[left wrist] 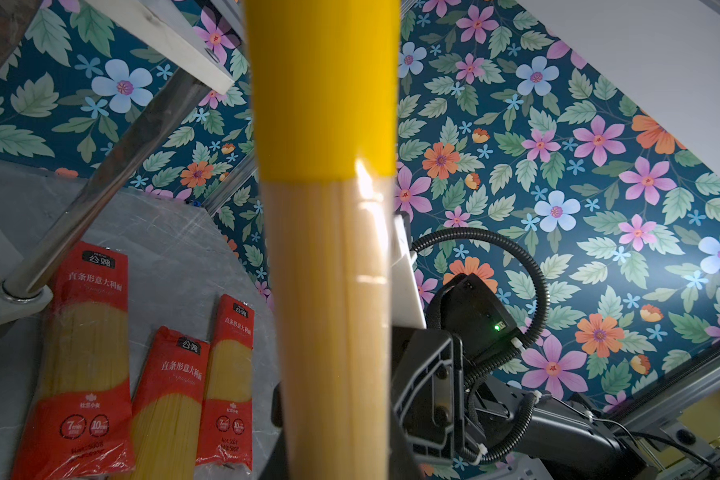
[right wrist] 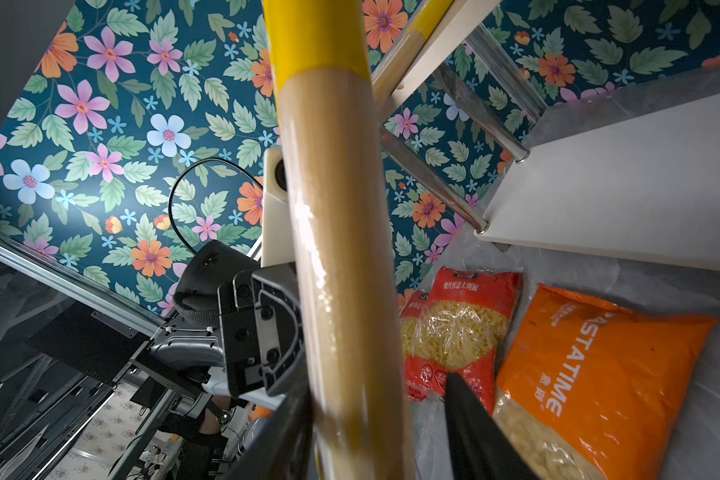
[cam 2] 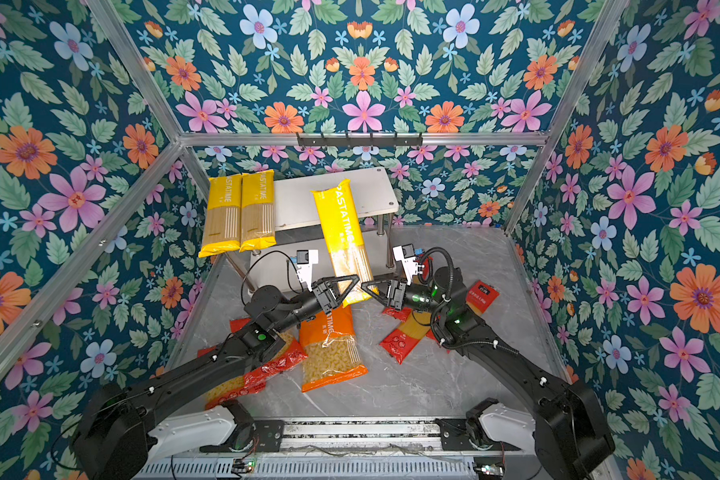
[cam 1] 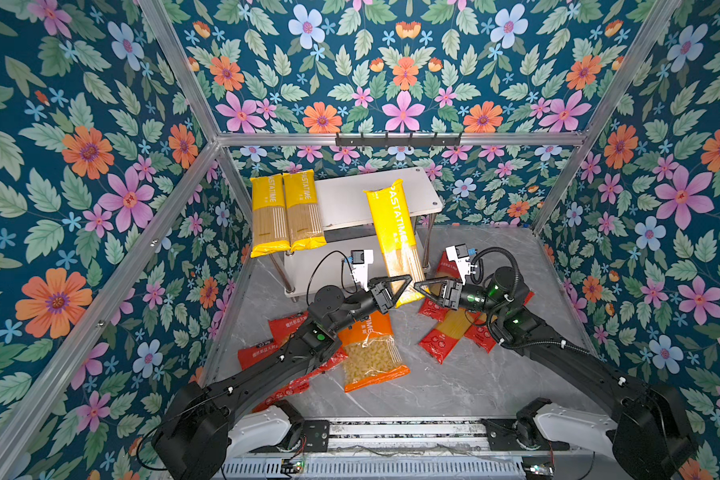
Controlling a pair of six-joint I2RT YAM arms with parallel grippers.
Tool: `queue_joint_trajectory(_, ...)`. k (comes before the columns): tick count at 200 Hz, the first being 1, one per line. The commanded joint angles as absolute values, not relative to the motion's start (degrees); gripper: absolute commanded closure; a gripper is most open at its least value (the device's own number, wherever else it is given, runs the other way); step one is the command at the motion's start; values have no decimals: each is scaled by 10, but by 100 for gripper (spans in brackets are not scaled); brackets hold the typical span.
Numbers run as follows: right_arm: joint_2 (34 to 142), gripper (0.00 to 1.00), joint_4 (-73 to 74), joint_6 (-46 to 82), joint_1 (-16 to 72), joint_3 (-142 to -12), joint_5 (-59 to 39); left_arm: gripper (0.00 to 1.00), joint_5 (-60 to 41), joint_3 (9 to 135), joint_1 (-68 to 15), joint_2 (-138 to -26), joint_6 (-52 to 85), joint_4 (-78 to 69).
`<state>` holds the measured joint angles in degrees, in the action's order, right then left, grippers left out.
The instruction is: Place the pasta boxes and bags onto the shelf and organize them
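A long yellow spaghetti pack [cam 1: 393, 232] [cam 2: 341, 232] is held in the air by the shelf's top board [cam 1: 350, 203] [cam 2: 304, 199]. My left gripper [cam 1: 399, 286] [cam 2: 347, 286] [left wrist: 333, 436] is shut on its lower end [left wrist: 329, 270]. My right gripper [cam 1: 421, 287] [cam 2: 368, 287] [right wrist: 383, 419] stands open around the same pack [right wrist: 337, 249], one finger [right wrist: 474, 428] apart from it. Two more yellow packs [cam 1: 285, 212] [cam 2: 238, 212] lie side by side on the shelf's left end and overhang its front edge. An orange curly-pasta pack [cam 1: 371, 351] [right wrist: 599, 374] lies on the floor.
Short red packs [cam 1: 281, 336] [right wrist: 462, 328] lie under my left arm. Long red spaghetti packs [cam 1: 449, 332] [left wrist: 88, 353] lie on the floor under my right arm. A black hook rail [cam 1: 398, 139] hangs above the shelf. The shelf's metal leg [left wrist: 113, 174] stands close by.
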<state>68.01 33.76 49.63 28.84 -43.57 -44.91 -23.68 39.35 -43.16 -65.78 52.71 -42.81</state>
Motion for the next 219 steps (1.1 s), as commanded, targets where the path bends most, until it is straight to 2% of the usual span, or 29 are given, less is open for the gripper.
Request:
queue_joint_trajectory(1,698,65,402,528,294,-447,-452,86,-235,399,-431,-653,525,-522)
queue_joint_trajectory(22,706,82,414,546,294,-458,-449,75,-219,398,-425,-643,527,-509)
queue_joint_trajectory(41,709,91,398,553,295,-480,-440,64,-211,392,-416,-632,534,-506)
queue_joint_trajectory(65,719,96,329,546,294,-533,-428,45,-199,376,-410,-611,537,-493)
queue_joint_trajectory(90,752,100,184,524,294,-624,-401,34,-172,335,-411,-576,528,-480)
queue_joint_trajectory(151,893,100,7,575,310,-870,-376,31,-55,226,-497,-538,450,-410)
queue_joint_trajectory(212,1039,100,-40,619,363,-1043,-337,32,-12,188,-536,-579,449,-439)
queue_joint_trajectory(219,1052,96,-31,630,365,-1054,-338,32,-12,189,-538,-584,450,-442)
